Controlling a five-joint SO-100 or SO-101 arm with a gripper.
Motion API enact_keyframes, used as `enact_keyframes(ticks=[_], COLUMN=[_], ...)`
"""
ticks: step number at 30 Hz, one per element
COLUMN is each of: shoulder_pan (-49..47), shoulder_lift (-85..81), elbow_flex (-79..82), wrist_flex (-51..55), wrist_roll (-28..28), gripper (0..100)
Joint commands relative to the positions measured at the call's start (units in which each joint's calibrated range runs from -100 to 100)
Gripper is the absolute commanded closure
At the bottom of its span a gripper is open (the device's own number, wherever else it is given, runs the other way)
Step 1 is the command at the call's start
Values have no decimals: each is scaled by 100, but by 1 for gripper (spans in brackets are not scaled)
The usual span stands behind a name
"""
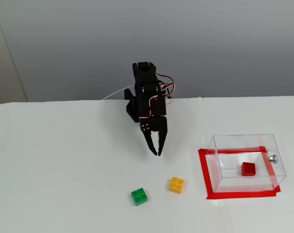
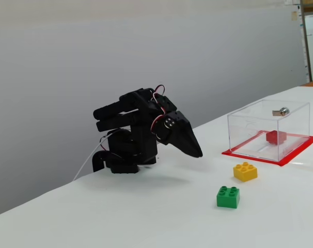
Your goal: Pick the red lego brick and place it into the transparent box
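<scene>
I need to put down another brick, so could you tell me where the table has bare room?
The widest bare patch is the table's left half, left of the gripper and the green brick. A narrower strip lies between the gripper and the transparent box. It is crowded near the yellow brick, which sits close to the green one and the box's red tape border.
</scene>
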Motion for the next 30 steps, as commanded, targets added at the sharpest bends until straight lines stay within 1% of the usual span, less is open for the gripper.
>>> enact_keyframes(ticks=[1, 9, 17, 21, 26, 30], shoulder_pan=[13, 21, 13, 117, 257, 257], shoulder_lift=[-59, -59, -59, -59, -59, -59], elbow_flex=[116, 261, 189, 170, 35, 35], wrist_flex=[-69, 53, 1211, 1306, 1785, 1811], wrist_roll=[2, -14, -25, -25, -25, -25], gripper=[99, 99, 99, 99, 99, 99])
